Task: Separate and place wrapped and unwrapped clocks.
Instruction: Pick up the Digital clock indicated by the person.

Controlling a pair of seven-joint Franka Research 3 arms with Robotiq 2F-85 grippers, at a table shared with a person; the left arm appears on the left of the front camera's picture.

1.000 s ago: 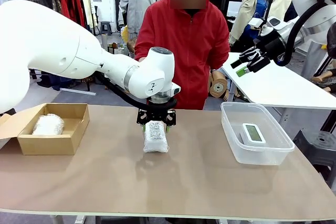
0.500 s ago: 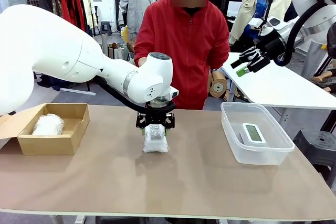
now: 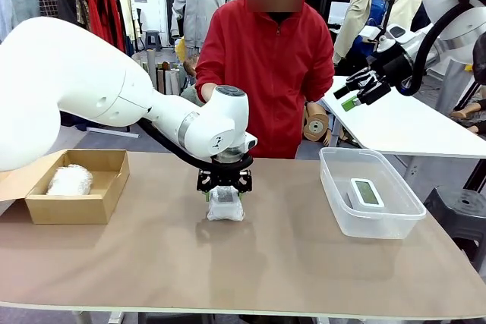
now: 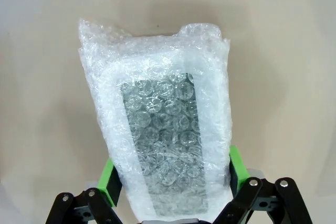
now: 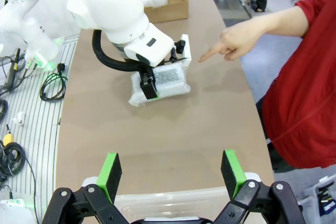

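**Closing on the wrapped clock, mid-table**

Wrapped clock (image 4: 163, 140) lies flat on the table (image 3: 304, 263), my left gripper (image 4: 170, 174) straddling its near end, pads beside the wrap but not yet clamped. I'd squeeze slowly; bubble wrap gives, so seat deep before lifting toward the box (image 3: 76, 187). Right gripper (image 5: 170, 171) hangs open, idle. A hand (image 5: 236, 40) points nearby.
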